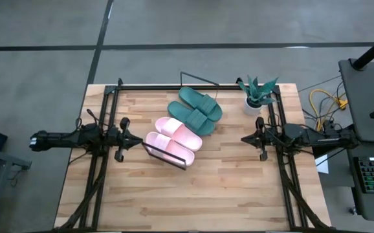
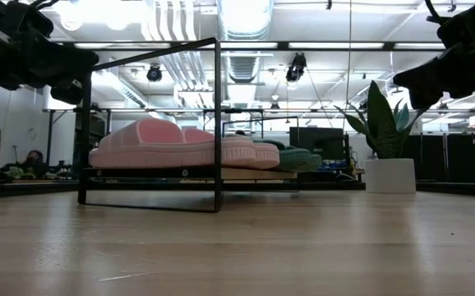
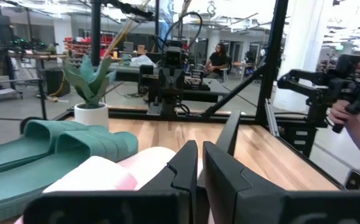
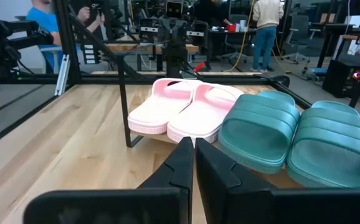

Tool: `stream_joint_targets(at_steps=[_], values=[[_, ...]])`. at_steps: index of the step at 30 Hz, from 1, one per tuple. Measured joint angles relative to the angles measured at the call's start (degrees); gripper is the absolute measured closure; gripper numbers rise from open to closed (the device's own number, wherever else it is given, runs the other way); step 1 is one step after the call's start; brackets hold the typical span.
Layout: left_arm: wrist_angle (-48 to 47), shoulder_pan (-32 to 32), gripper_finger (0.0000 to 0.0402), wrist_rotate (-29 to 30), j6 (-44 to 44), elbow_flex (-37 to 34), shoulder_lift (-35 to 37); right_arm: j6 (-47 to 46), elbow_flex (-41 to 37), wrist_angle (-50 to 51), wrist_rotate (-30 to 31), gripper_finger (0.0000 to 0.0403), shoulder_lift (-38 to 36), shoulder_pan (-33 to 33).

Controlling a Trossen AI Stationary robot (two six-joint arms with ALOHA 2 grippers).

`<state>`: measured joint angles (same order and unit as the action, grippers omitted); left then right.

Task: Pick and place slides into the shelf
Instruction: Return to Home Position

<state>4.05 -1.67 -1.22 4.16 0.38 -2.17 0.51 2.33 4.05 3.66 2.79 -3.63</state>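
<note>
Wooden counter (image 1: 239,194) boards carried all we saw. Near its middle stood the shelf (image 1: 165,159) with four sandals on its board: the pink slides (image 1: 180,133) side by side and the green slides (image 1: 197,107) just beyond them, toward a potted plant (image 1: 257,94). We found the left tool (image 1: 137,140) clenched on the frame at the left end of the shelf. The right tool (image 1: 244,138), clenched on nothing, hung apart on the right.

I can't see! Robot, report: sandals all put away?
Left gripper shut on shelf frame, right gripper shut, empty, at table side. Pale pink rubber slides, dark teal-green rubber slides on black-framed wood shelf. Nothing blocking.
</note>
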Motion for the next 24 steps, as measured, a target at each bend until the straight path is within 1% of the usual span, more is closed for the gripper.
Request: stream_joint_targets(at_steps=[24], values=[[-0.04, 0.04, 0.0391, -0.52, -0.07, -0.07, -0.06, -0.02, 0.0, 0.04, -0.61, 0.0394, 0.37, 0.01]])
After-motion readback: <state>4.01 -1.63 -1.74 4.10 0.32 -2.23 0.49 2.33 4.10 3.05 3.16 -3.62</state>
